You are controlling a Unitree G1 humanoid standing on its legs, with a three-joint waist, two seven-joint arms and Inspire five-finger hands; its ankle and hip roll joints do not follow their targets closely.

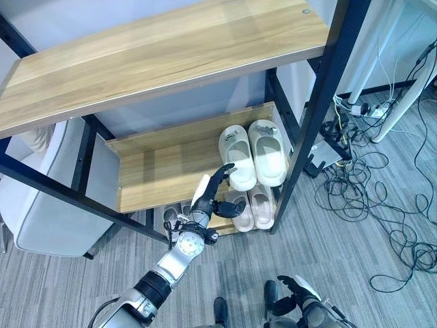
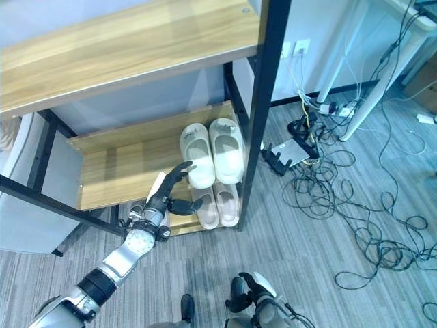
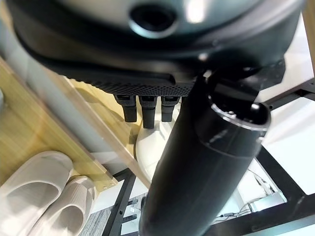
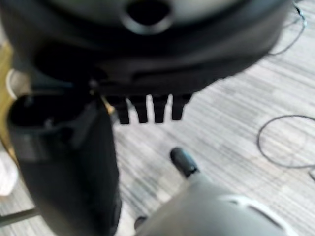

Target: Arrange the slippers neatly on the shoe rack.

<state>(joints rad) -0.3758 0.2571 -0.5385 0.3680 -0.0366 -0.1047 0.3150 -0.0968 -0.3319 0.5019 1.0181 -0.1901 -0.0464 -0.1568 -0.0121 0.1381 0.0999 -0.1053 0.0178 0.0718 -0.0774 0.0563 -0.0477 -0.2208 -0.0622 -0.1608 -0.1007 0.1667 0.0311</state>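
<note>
Left hand [image 1: 217, 195] reaching toward white slippers [image 1: 254, 155] on shoe rack [image 1: 157, 167], fingers [image 1: 222, 173] spreading straight, holding nothing. Right hand [image 1: 298, 292] hanging low, fingers relaxing apart.

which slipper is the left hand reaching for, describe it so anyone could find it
Start at the wooden shoe rack and go to its middle shelf, right end, where a white pair stands side by side. The left hand, fingers straight, reaches toward the white slipper on the left of that pair. It is whiter and higher than the beige pair on the shelf below.
</note>
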